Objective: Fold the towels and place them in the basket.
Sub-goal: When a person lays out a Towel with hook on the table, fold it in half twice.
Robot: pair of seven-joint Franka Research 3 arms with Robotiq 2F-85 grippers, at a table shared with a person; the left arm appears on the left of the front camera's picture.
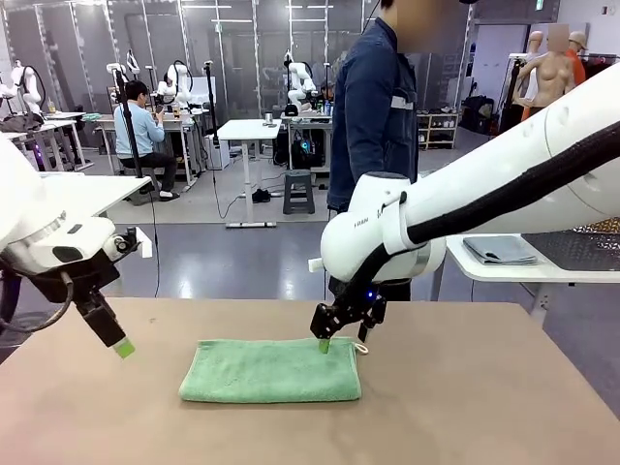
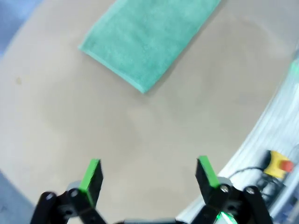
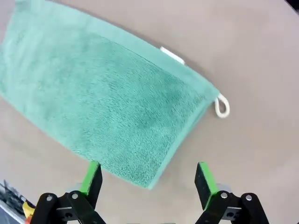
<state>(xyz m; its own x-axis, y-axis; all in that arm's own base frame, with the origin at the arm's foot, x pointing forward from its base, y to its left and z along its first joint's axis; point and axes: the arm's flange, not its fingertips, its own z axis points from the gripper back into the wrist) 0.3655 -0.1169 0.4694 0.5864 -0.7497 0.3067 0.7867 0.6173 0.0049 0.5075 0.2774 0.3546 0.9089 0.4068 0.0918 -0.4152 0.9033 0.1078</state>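
Centrally, a folded towel [image 1: 271, 371] is lying at the front frame's lower middle on the table [image 1: 504, 407], its white tag [image 3: 172, 55] too small to read. The right gripper [image 1: 334, 339] is hovering open over its right edge. The left gripper [image 1: 121, 346] is hanging open at lower left, with bare tabletop around both.

My towel [image 1: 271, 370] at the desk's middle is mint terry cloth, nubbly and matt, with a white corded loop [image 3: 222, 106] at one corner. The desk [image 1: 504, 407] is smooth, matt tan, perhaps laminate. My right arm's shell [image 1: 387, 232] is glossy white plastic; my finger pads [image 3: 204, 177] are green and matt.
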